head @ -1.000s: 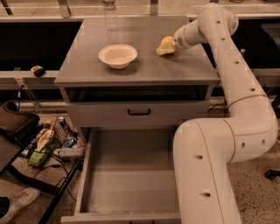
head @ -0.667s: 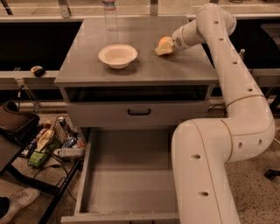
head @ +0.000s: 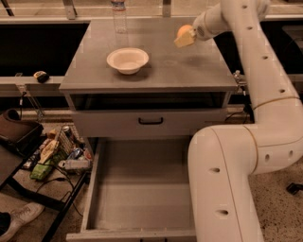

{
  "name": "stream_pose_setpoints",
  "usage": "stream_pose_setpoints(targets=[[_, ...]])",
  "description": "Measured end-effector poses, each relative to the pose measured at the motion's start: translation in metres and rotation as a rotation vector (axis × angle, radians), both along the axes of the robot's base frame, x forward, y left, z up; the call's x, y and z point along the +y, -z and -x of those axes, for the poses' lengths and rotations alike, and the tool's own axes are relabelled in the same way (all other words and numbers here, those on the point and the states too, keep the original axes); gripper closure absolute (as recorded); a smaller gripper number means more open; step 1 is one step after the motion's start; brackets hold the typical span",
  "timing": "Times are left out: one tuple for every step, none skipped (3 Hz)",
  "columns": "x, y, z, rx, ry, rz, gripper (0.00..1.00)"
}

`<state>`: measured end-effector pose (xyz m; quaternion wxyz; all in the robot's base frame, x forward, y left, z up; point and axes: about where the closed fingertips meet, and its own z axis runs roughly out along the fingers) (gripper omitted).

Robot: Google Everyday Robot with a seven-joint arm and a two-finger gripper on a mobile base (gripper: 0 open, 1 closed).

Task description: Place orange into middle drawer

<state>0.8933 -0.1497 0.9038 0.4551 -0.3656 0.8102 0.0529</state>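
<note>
Holding the orange [head: 183,30] tight between its jaws, the gripper [head: 182,38] is hanging in the air over the back right part of the grey cabinet top [head: 165,71]. The orange is sitting at the very tip of the gripper, up off the top and not touching it. A soft shadow is lying on the top just below and a little to the right.

The white arm [head: 246,142] is reaching up along the right side of the cabinet and bending over to the gripper. Its fat lower part is covering the right side of the open drawer.

A white bowl [head: 127,60] is sitting upright on the cabinet top, well to the left of the orange. A clear bottle [head: 120,14] is standing at the back edge, behind the bowl.

Under the top, a flat grey drawer front [head: 118,124] with a black handle [head: 150,121] is sitting closed. Below it, the middle drawer [head: 142,198] is sticking far out toward the camera. Its flat grey floor is showing, with low walls around it. The orange is well apart from this drawer, high above and behind it.

On the floor to the left, a basket [head: 61,151] of cans and wrappers is resting beside the drawer. A brown bag [head: 16,134] and a shoe [head: 19,220] are lying near it.
</note>
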Motion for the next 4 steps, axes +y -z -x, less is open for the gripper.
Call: stream_pose_setpoints(targets=[[-0.02, -0.064, 0.025, -0.068, 0.007, 0.089, 1.0], [-0.042, -0.092, 0.061, -0.057, -0.001, 0.149, 1.0], [-0.079, -0.075, 0.106, 0.044, 0.005, 0.167, 1.0], [-0.077, -0.072, 0.128, 0.076, -0.022, 0.187, 1.0]])
